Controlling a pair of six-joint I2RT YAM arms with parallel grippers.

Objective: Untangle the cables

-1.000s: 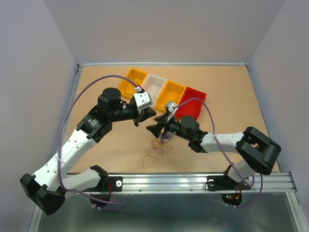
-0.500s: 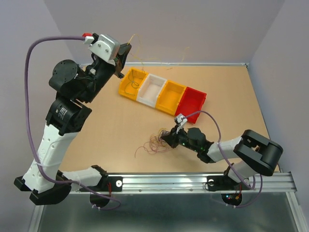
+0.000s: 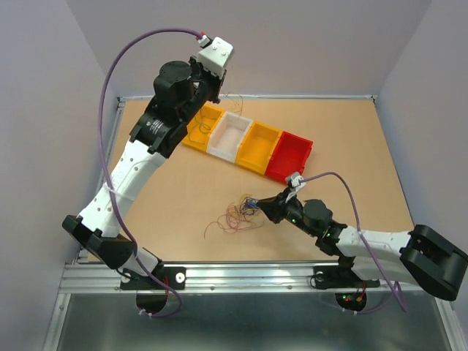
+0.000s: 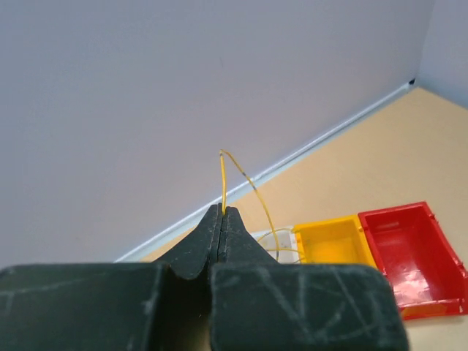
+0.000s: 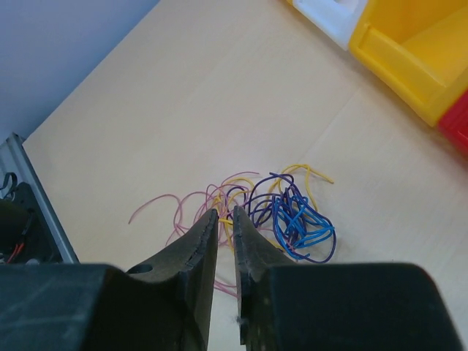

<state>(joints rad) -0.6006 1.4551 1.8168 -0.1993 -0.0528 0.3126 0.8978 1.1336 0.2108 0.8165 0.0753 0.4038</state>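
The left gripper (image 4: 222,213) is raised high above the bins (image 3: 257,162), its jaws pressed together on one yellow wire (image 4: 245,183). Most of the other cables (image 5: 281,212) lie bunched on the table (image 3: 351,146), at the tips of the right gripper (image 5: 224,213), whose jaws stand slightly apart. One strand seems separated; next it probably needs lowering into a bin.

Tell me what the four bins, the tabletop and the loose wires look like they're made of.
Bins: probably moulded plastic with a slight gloss, going by the uniform solid colours and thin walls with shaped rims.
Tabletop: seemingly wood or fibreboard, matte. It is flat tan with no glare.
Wires: likely metal cores in smooth coloured plastic insulation. They are hair-thin and hold springy loops, though no core shows.
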